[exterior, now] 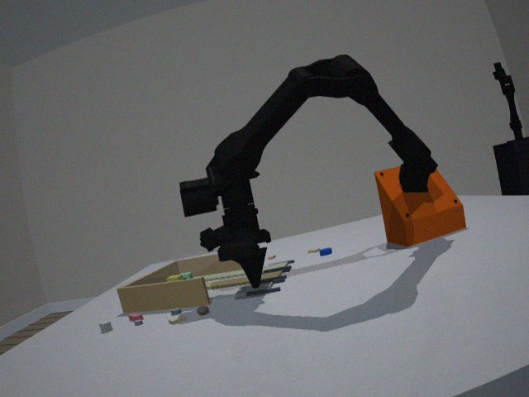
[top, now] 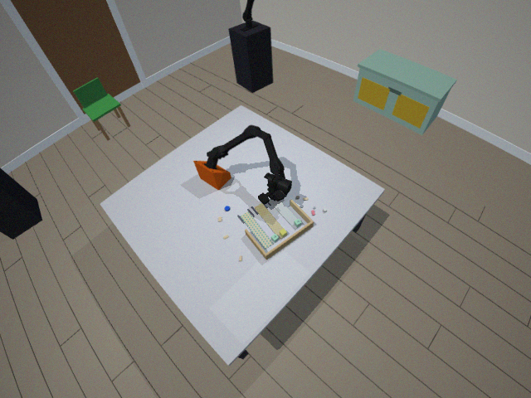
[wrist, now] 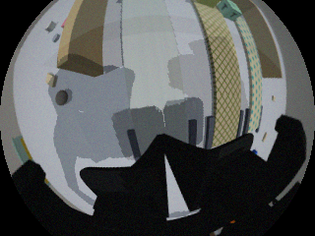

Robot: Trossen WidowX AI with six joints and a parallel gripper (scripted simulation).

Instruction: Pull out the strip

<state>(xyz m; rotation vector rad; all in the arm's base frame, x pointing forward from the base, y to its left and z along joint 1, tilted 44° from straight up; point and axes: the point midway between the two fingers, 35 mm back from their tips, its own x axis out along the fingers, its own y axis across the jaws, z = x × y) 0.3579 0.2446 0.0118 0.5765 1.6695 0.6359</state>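
A wooden tray [top: 262,251] [exterior: 162,294] [wrist: 82,33] holds several long strips side by side. The labelled cube [top: 296,222], teal-green with a dark mark, rests at the far end of the pale strip [top: 286,214] [wrist: 141,46]. A yellow cube [top: 283,232] [exterior: 174,277] sits on the tan chequered strip [top: 269,217] [wrist: 220,66]. A plain green cube [top: 274,237] [wrist: 230,8] sits on the dotted strip [top: 256,229] [wrist: 252,59]. My gripper [top: 262,199] [exterior: 254,284] [wrist: 160,138] is shut. Its tips are down at the near ends of the strips, at the tray's open side and in line with the pale strip.
The arm's orange base [top: 211,173] [exterior: 421,213] stands behind. A blue disc [top: 226,208] [exterior: 325,251] and small loose bits [top: 313,211] [exterior: 135,316] lie on the table around the tray. Dark end bars [exterior: 262,291] stick out from the strips.
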